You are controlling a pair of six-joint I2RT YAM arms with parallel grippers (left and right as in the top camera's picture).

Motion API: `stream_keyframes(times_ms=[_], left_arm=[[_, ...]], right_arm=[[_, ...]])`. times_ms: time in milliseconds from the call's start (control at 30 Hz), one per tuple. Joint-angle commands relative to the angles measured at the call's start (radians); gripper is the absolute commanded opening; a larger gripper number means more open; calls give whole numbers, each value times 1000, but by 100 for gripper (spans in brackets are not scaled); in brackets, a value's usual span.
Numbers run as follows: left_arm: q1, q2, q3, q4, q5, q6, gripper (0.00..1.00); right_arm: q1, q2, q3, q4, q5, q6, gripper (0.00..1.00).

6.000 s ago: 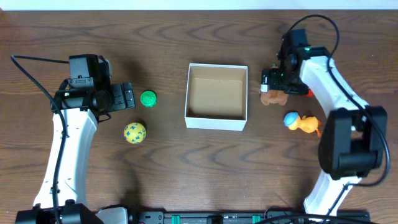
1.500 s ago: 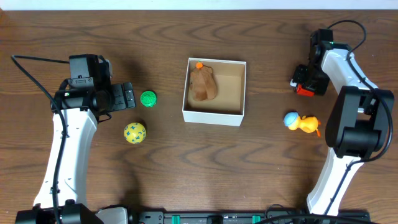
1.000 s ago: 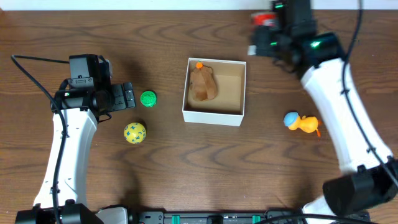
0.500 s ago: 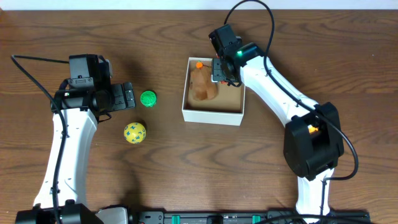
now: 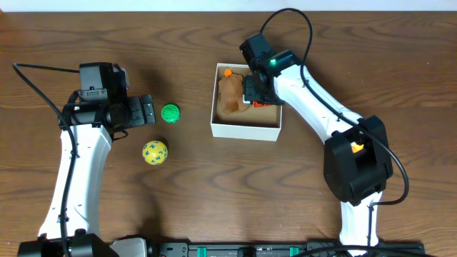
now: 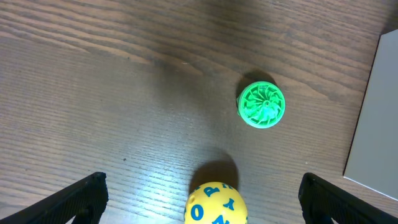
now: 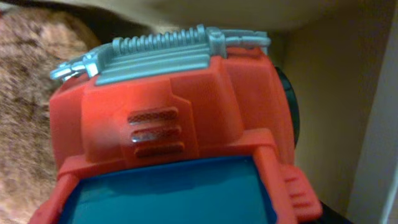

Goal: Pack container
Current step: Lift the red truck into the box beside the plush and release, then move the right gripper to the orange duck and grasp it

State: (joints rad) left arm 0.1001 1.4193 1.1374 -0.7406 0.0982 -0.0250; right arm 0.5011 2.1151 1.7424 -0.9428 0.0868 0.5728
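Observation:
The container [image 5: 246, 130], a white box with a tan inside, sits mid-table. A brown plush toy [image 5: 231, 96] lies in its left half. My right gripper [image 5: 257, 91] is inside the box, to the right of the plush, shut on a red toy truck [image 5: 260, 104]. The truck [image 7: 174, 124], with a blue windshield and a grey grille, fills the right wrist view and hides the fingers. The plush [image 7: 25, 74] is at its left and the box wall [image 7: 336, 93] at its right. My left gripper [image 5: 146, 112] is open and empty, left of the box.
A green ball [image 5: 170, 113] lies just right of the left gripper and shows in the left wrist view [image 6: 262, 104]. A yellow ball with blue letters [image 5: 154, 152] lies nearer the front and shows at the bottom of that view. The box's side [image 6: 373, 124] shows at that view's right edge.
The plush toy has gone into the box. My right gripper picked up the red truck at the right, carried it over, and lowered it into the box beside the plush. The left arm has not moved.

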Motion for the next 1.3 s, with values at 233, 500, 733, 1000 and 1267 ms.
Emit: stream_keyframes(times_ms=[233,500,733,1000,1267], left_arm=[[3,5,20,-4,-1,12,98],[3,5,20,-4,-1,12,98],[3,5,20,-4,-1,12,98],[3,5,20,-4,-1,12,98],[3,5,20,-4,-1,12,98]], right_arm=[[9,-26,21,40,19,-80,79],[-59,-240,48,-45,106,-80,85],[-312,-336,46,-271,118,-73,86],[-512,-334,-166,-330,20,-74,89],[-563,-334,-476,-153,12,-80,89]])
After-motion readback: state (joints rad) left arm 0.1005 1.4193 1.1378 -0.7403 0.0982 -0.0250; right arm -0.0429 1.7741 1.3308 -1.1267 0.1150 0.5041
